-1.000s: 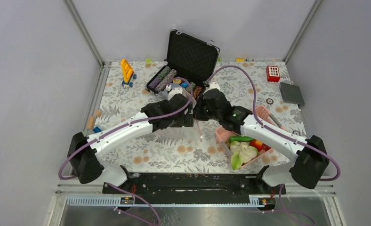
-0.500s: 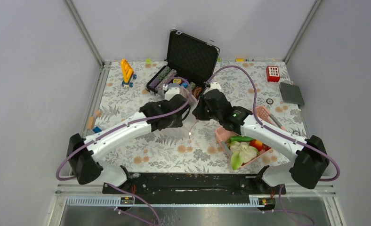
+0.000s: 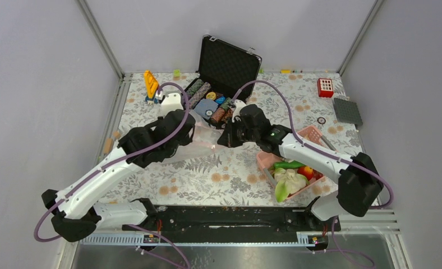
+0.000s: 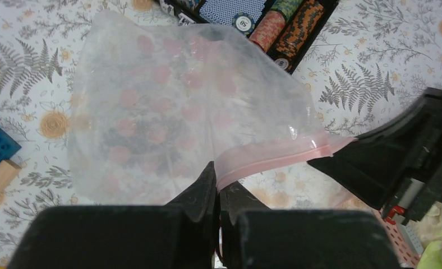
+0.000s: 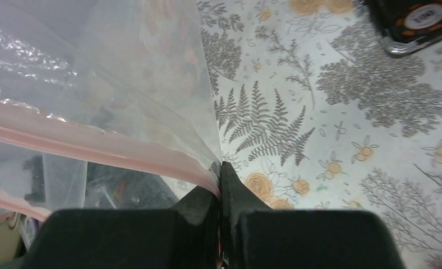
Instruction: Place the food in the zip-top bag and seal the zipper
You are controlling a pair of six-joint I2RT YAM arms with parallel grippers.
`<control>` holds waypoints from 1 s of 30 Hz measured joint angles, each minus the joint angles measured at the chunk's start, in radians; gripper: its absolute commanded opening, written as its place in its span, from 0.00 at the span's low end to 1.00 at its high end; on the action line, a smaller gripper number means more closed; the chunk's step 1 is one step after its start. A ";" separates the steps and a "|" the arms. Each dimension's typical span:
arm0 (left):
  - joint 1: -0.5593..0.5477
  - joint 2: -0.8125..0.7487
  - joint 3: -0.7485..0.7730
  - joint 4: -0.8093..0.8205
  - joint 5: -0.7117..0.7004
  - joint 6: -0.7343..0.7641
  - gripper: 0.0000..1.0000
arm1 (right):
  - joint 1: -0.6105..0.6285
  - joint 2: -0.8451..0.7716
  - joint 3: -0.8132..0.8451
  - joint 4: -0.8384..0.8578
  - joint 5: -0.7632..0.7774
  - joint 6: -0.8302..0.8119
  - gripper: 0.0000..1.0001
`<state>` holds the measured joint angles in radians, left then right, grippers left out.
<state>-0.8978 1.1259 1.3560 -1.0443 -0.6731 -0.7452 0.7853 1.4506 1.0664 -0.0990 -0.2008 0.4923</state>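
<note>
The left gripper (image 4: 217,178) has its jaws pressed together on one end of the pale-pink zipper strip (image 4: 275,157) of the clear floppy plastic zip-top bag (image 4: 162,112); the right gripper (image 5: 220,168) is pinched tight on the strip's other end, so the bag's mouth stretches between the two arms above the floral-patterned table (image 3: 219,174), near the open black case of striped poker chips (image 3: 225,64). The small plastic toy food (image 3: 290,175), green, red and white pieces, lies heaped in the pink rectangular plastic basket (image 3: 263,161) under the right arm, apart from the bag.
</note>
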 measured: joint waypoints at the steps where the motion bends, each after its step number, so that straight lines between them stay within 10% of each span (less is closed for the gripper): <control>1: 0.000 -0.008 -0.002 0.007 0.003 0.019 0.00 | 0.000 0.013 0.000 0.016 -0.031 0.005 0.01; 15: 0.070 0.102 -0.133 0.229 0.172 0.185 0.00 | -0.006 0.054 -0.005 0.027 0.007 0.090 0.63; 19: 0.087 0.114 -0.142 0.254 0.206 0.192 0.00 | -0.008 0.023 -0.004 0.002 0.070 0.080 0.98; 30: 0.145 0.114 -0.200 0.365 0.334 0.203 0.00 | -0.166 -0.265 -0.056 -0.084 0.214 0.078 1.00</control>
<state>-0.7532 1.2400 1.1561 -0.6788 -0.3393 -0.5419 0.6197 1.1858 1.0103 -0.1825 0.0132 0.5705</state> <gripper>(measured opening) 0.009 0.994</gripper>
